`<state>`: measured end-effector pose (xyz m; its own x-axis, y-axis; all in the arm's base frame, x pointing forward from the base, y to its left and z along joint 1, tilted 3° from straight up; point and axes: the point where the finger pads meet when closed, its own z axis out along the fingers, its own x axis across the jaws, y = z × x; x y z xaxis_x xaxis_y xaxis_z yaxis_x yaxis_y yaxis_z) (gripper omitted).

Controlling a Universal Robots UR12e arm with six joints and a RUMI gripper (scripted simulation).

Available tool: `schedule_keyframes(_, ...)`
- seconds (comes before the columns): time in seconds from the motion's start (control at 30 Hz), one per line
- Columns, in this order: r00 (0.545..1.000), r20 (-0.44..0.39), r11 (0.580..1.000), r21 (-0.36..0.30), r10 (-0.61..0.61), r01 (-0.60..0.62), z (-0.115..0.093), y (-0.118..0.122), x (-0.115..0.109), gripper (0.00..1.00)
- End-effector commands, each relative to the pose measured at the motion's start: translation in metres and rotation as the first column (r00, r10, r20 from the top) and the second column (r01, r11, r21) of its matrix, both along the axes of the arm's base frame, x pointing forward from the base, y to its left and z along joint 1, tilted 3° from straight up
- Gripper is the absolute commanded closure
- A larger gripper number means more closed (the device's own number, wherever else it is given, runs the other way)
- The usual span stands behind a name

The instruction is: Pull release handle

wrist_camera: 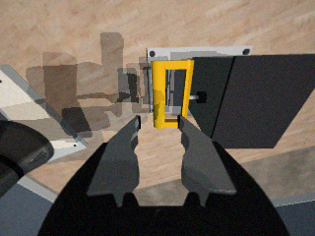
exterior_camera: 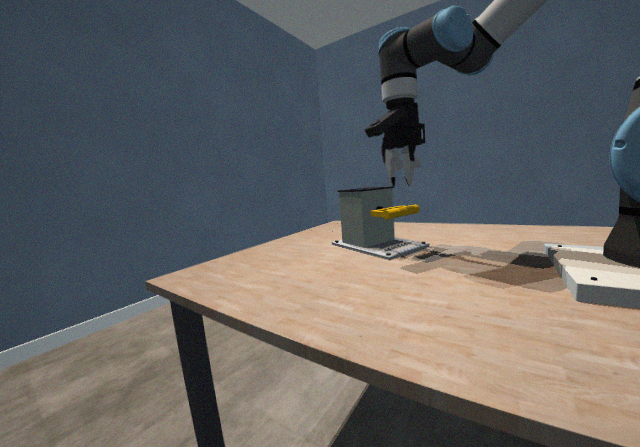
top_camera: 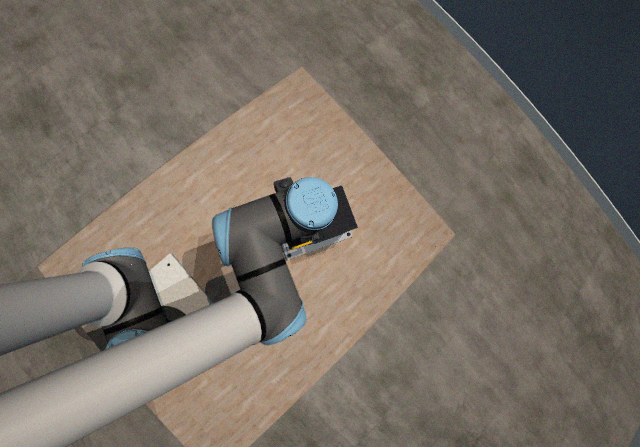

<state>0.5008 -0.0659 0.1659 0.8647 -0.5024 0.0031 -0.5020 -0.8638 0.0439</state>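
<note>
A yellow release handle (exterior_camera: pixel 395 210) sticks out sideways from a grey box (exterior_camera: pixel 363 216) that stands on a bolted base plate on the wooden table. In the wrist view the handle (wrist_camera: pixel 170 91) is a yellow loop below me, beside the dark box top (wrist_camera: pixel 256 100). My gripper (exterior_camera: pixel 401 172) hangs a little above the handle, pointing down. Its fingers are partly open and hold nothing. From above, my wrist hides most of the box, and only a bit of yellow handle (top_camera: pixel 300 246) shows.
My arm's white base mount (exterior_camera: pixel 594 274) sits on the table to the right of the box; it also shows in the overhead view (top_camera: pixel 173 277). The table edge runs along the near side.
</note>
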Motion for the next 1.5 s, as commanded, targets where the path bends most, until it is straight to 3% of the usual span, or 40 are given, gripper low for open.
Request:
schedule_keyframes(0.0,1.000,0.001,1.000,0.000,0.000,0.000,-0.003,0.000,0.000,0.69)
schedule_keyframes(1.47,1.000,0.001,1.000,0.000,0.000,0.000,-0.045,-0.002,0.000,0.69)
